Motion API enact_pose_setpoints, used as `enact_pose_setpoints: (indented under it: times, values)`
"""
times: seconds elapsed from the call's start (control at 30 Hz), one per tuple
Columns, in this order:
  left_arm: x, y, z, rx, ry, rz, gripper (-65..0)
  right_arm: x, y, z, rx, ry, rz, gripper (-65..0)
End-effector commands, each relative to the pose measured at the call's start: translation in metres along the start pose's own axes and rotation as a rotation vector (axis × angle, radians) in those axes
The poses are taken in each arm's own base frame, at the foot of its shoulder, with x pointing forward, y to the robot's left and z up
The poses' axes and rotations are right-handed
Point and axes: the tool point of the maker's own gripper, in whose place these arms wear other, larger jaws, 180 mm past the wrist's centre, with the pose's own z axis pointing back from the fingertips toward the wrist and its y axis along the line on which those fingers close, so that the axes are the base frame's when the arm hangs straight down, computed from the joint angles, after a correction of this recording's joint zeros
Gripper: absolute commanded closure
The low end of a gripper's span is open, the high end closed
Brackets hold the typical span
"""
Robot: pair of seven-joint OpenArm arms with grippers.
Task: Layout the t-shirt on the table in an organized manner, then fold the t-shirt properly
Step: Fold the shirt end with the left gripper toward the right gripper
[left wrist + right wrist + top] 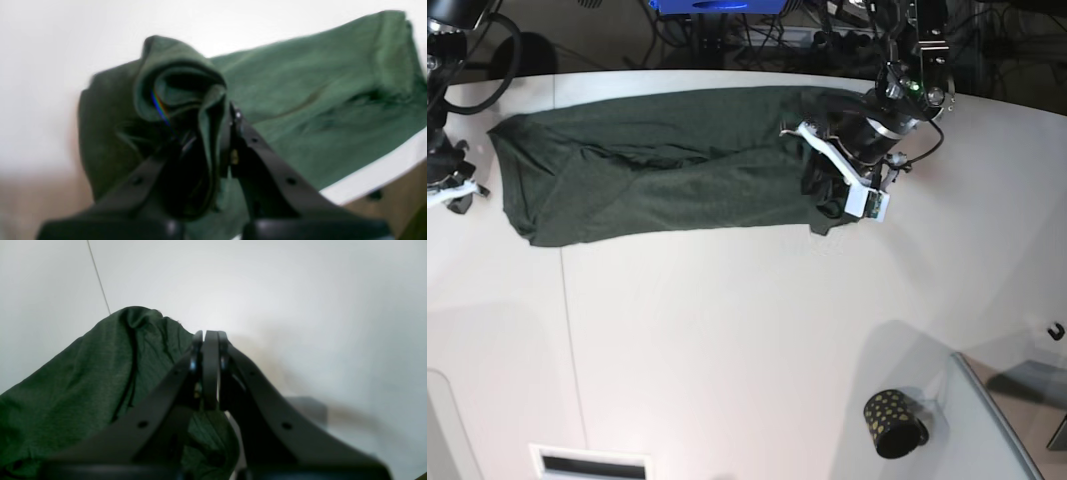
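The t-shirt (667, 165) lies stretched in a long band across the upper part of the base view on the white desk (747, 340), running from the upper left toward the upper right.

At its right end the left hand (832, 195) reaches down from the upper right of the frame, arm angled toward the lower left, and sits over a bunched, darker fold of the cloth. In the left wrist view that hand (213, 133) is pinched on a gathered ridge of the green fabric, which rises in a hood-like loop above the fingertips while the rest of the shirt spreads flat toward the upper right.

The right hand (208, 340) has its fingers pressed together, nothing between the tips, with the shirt's edge heaped just beside it at lower left. In the base view this arm sits at the far left edge.

A small black cup with gold dots (892, 422) stands at the lower right, well apart from the shirt.
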Motion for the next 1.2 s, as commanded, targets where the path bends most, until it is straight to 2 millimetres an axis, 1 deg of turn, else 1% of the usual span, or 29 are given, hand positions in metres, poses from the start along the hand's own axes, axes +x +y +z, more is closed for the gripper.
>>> enact_pose_setpoints:
  times: [0.0,0.13,0.27,0.3,0.33,0.43,0.63,0.73,0.83,0.9,1.07,1.13,1.17]
  values:
    - [0.013,-0.004,0.000,-0.001,-0.046,0.010,0.0,0.021,0.001,0.003,0.008,-0.058,0.014,0.0]
    - [0.012,-0.036,-0.014,-0.063,-0.031,0.003,0.0,0.021,0.001,0.003,0.008,-0.058,0.014,0.0]
    - [-0.004,-0.060,-0.025,-0.125,0.019,-0.001,0.0,0.021,0.000,0.003,0.007,-0.058,0.013,0.0]
    - [-0.003,-0.065,-0.027,-0.139,0.017,-0.009,0.0,0.021,0.000,0.003,0.006,-0.059,0.012,0.0]
    - [-0.003,-0.068,-0.028,-0.147,0.021,-0.012,0.0,0.021,-0.001,0.003,0.005,-0.060,0.011,0.0]
    - [-0.010,-0.070,-0.034,-0.125,0.043,0.019,0.0,0.021,-0.001,0.003,0.005,-0.060,0.011,0.0]
    - [-0.003,-0.086,-0.039,-0.149,0.036,0.002,0.0,0.021,-0.001,0.003,0.004,-0.061,0.010,0.0]
    - [0.004,-0.095,-0.044,-0.174,0.029,-0.017,0.0,0.021,-0.001,0.003,0.004,-0.061,0.010,0.0]
    - [0.002,-0.098,-0.052,-0.167,0.047,-0.014,0.0,0.021,-0.001,0.003,0.004,-0.061,0.010,0.0]
    - [-0.004,-0.104,-0.057,-0.182,0.067,-0.022,0.0,0.021,-0.001,0.003,0.004,-0.061,0.010,0.0]
    - [-0.008,-0.117,-0.065,-0.204,0.086,-0.010,0.0,0.021,-0.001,0.003,0.004,-0.061,0.010,0.0]
    - [-0.003,-0.121,-0.068,-0.213,0.081,-0.018,0.0,0.021,-0.001,0.003,0.004,-0.061,0.010,0.0]
    - [-0.005,-0.121,-0.069,-0.213,0.086,-0.018,0.0,0.021,-0.001,0.003,0.004,-0.061,0.010,0.0]
